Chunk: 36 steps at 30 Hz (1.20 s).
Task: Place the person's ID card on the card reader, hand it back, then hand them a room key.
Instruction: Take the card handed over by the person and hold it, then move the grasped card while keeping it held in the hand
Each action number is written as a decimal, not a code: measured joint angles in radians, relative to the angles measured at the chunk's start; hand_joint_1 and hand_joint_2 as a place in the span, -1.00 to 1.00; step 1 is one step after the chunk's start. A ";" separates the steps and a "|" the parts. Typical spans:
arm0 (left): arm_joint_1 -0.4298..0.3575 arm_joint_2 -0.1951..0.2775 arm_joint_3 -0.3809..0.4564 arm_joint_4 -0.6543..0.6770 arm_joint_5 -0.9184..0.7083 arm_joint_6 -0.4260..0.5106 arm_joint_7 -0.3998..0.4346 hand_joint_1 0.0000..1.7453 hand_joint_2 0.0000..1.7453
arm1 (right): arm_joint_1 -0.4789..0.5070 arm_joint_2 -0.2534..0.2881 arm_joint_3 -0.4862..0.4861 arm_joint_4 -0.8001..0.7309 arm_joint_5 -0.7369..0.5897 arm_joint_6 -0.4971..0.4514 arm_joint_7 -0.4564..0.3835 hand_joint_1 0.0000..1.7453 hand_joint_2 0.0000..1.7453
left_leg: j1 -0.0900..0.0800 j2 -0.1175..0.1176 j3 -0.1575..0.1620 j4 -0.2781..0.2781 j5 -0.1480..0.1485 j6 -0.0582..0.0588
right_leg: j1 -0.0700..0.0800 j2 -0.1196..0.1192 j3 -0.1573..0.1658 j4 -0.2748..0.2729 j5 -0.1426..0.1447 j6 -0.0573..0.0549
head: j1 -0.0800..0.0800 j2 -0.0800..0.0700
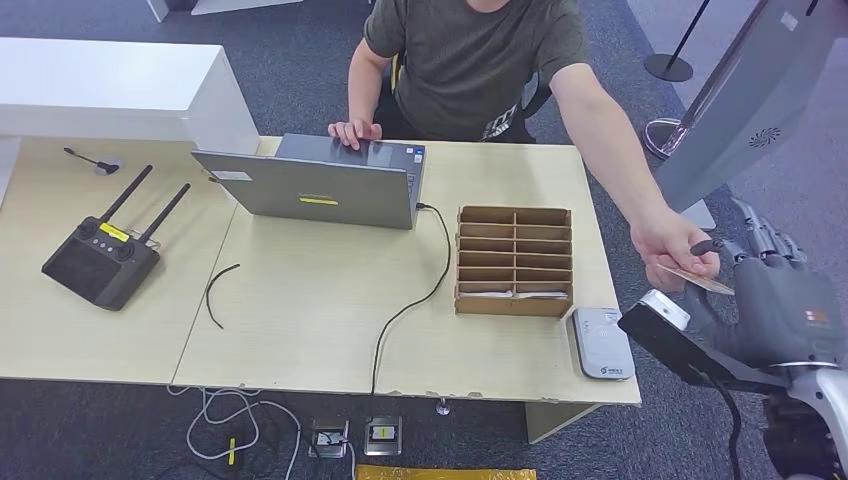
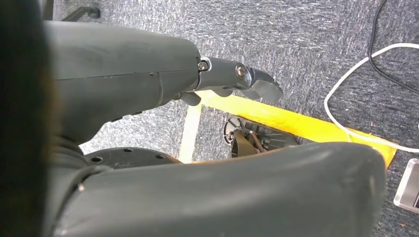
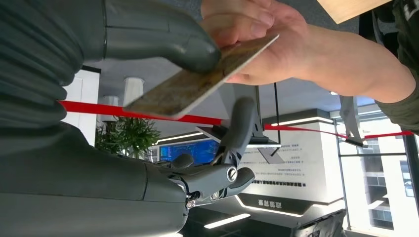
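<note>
— Where is the robot's grey right hand (image 1: 775,300) sitting?

— It is hanging off the table's right edge, palm turned down, fingers reaching toward the person's outstretched hand (image 1: 672,245).

— And the worn beige ID card (image 3: 197,81)?

— It is lying between them; the person is pinching one end while the robot's thick thumb is pressing on its face, the darker fingers (image 3: 237,131) standing apart above.

— The left hand (image 2: 148,84)?

— It is hanging over the grey carpet, holding nothing, fingers loosely extended.

— The reader?

— The small grey card reader (image 1: 602,342) is lying on the pale wooden table (image 1: 300,330), beside the brown cardboard compartment box (image 1: 514,260).
</note>
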 joint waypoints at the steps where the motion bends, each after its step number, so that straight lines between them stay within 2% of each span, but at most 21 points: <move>1: 0.000 0.000 0.000 0.001 0.000 -0.001 0.000 -1.00 -1.00 | 0.000 0.000 0.000 0.000 -0.002 0.002 0.000 1.00 1.00 | 0.000 0.000 0.000 0.000 0.000 0.000 | 0.000 0.000 0.000 0.000 0.000 0.000 | 0.000 0.000; 10: -0.001 0.001 0.000 0.005 -0.014 0.003 0.002 -1.00 -1.00 | 0.002 0.008 -0.003 0.002 -0.011 0.004 0.000 1.00 1.00 | 0.000 0.000 0.000 0.000 0.000 0.000 | 0.000 0.000 0.000 0.000 0.000 0.000 | 0.000 0.000; 20: -0.003 0.005 -0.007 0.007 -0.040 -0.005 0.033 -1.00 -1.00 | 0.023 0.018 -0.015 0.027 -0.033 0.076 0.003 1.00 1.00 | 0.001 0.000 0.000 0.000 0.000 0.000 | 0.001 0.000 0.000 0.000 0.000 0.000 | 0.000 0.000; 24: -0.007 0.007 -0.007 0.010 -0.042 -0.007 0.035 -1.00 -1.00 | 0.035 0.024 -0.009 0.056 -0.051 0.047 0.003 1.00 1.00 | 0.001 0.000 0.000 0.000 0.000 0.000 | 0.001 0.000 0.000 0.000 0.000 0.000 | 0.000 0.000; 29: -0.009 0.008 -0.007 0.011 -0.042 -0.006 0.035 -1.00 -1.00 | 0.021 0.039 0.038 0.132 -0.097 -0.054 0.003 1.00 1.00 | 0.001 0.000 0.000 0.000 0.000 0.000 | 0.001 0.001 0.000 0.000 0.000 0.000 | 0.000 0.000; 36: -0.008 0.009 -0.007 0.011 -0.043 -0.005 0.035 -1.00 -1.00 | -0.011 0.059 0.117 0.241 -0.141 -0.074 0.003 1.00 1.00 | 0.001 0.000 0.000 0.000 0.000 0.000 | 0.001 0.000 0.000 0.000 0.000 0.000 | 0.000 0.000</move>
